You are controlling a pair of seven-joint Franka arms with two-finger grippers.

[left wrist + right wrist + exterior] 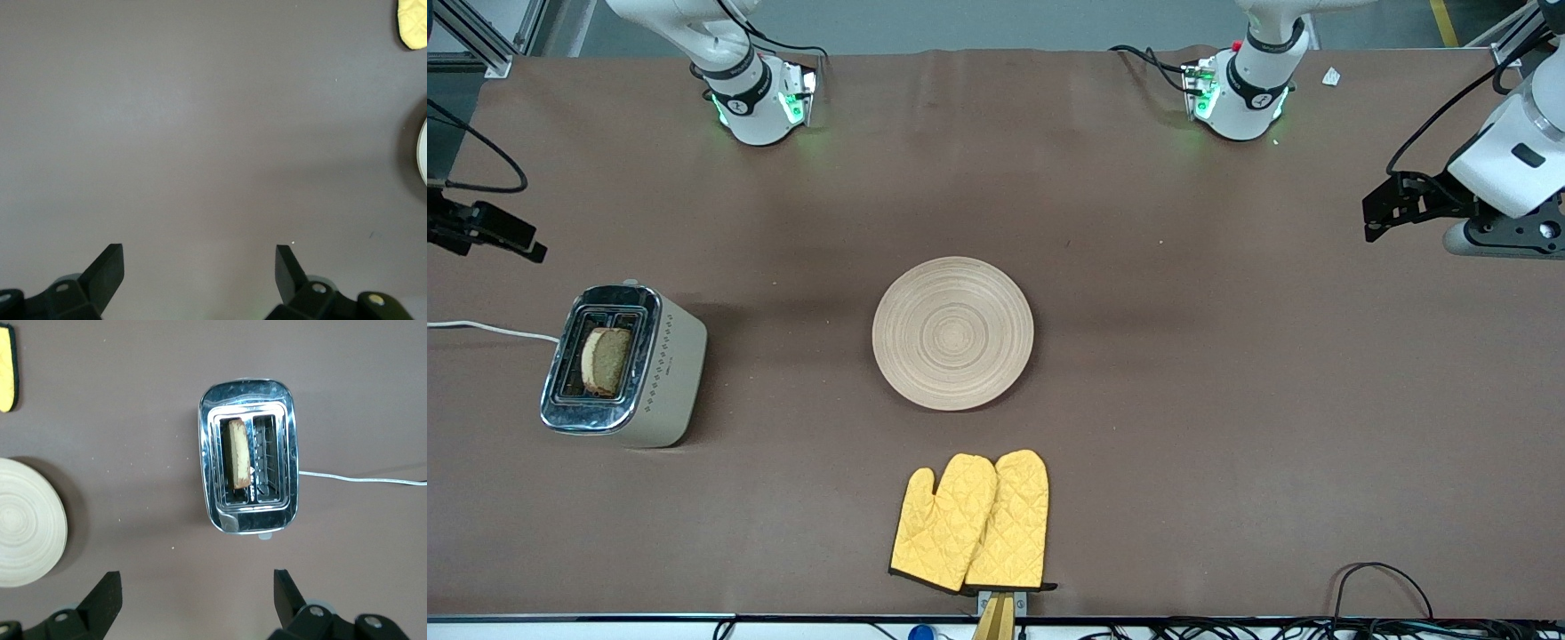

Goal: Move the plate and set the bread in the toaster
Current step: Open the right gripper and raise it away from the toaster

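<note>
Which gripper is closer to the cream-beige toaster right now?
The right gripper, open above the table beside the cream-beige toaster. The left gripper, also open, waits at the left arm's end of the table.

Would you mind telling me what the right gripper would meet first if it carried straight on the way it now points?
Probably bare table: the open right gripper points down at the cloth beside the toaster, not squarely over it. The bread sits in one slot. Depth is unclear.
</note>
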